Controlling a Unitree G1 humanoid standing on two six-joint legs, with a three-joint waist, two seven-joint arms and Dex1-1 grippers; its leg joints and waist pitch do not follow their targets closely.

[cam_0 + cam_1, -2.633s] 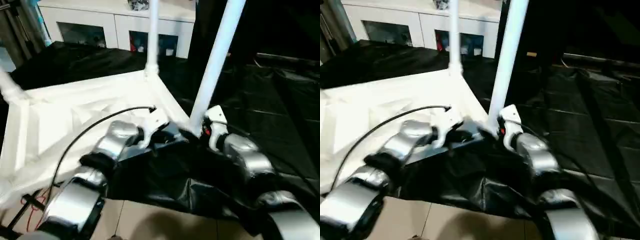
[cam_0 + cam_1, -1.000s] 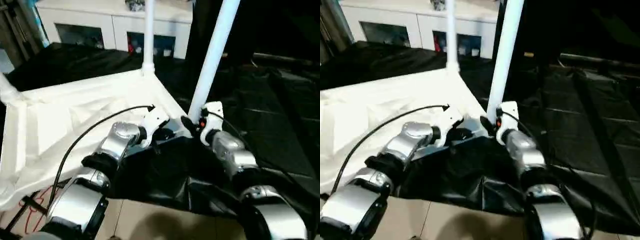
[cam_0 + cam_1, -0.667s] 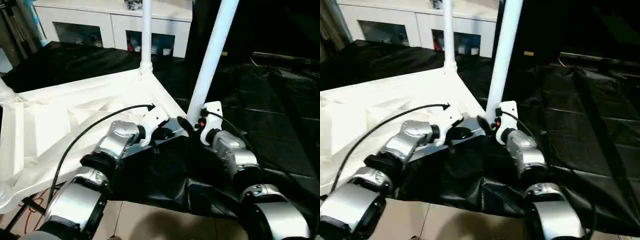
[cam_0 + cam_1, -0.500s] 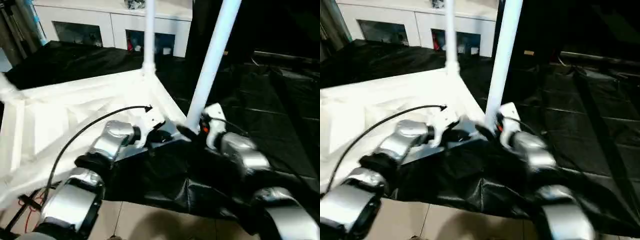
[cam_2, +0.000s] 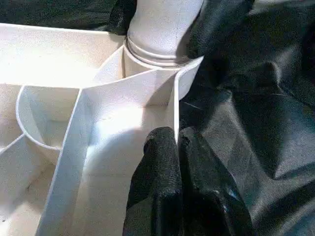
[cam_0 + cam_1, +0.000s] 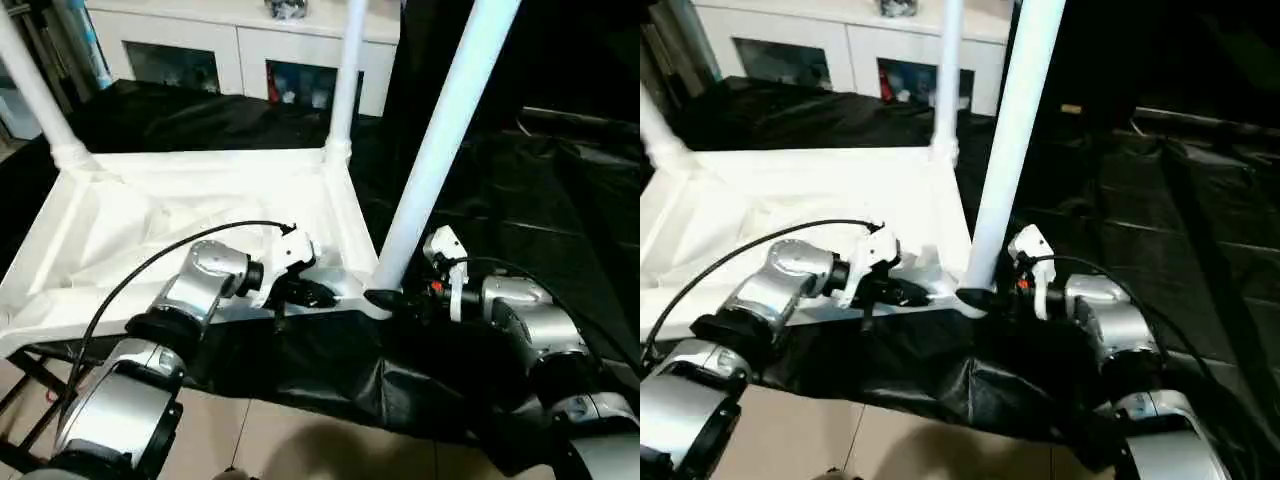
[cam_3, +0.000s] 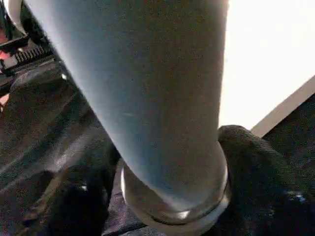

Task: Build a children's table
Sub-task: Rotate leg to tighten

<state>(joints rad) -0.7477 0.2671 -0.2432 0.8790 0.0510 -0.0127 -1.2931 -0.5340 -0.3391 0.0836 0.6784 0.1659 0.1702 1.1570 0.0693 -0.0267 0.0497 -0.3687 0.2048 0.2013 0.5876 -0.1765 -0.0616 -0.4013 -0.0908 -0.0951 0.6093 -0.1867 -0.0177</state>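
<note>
Table top (image 6: 190, 215) lay upside down, ribbed underside up, on black sheeting (image 6: 560, 200) over the floor, legs pointing up. At its near edge, left gripper (image 5: 176, 140) had both black fingers pressed together, clamped shut on the thin rim wall of the top just beside the near right corner socket (image 5: 157, 73). Right gripper (image 6: 985, 297) sat at that same corner, black fingers (image 7: 256, 167) on either side of the base of the near leg (image 6: 440, 150), spread wide around it; whether they actually squeezed the leg, cannot tell. That leg stood seated in its socket, slightly tilted. Farther back, a second leg (image 6: 346, 70) rose from the far right corner, a third leg (image 6: 35, 90) from the far left corner. Behind the sheeting stood a white cabinet (image 6: 240, 50) with glass-fronted compartments.
</note>
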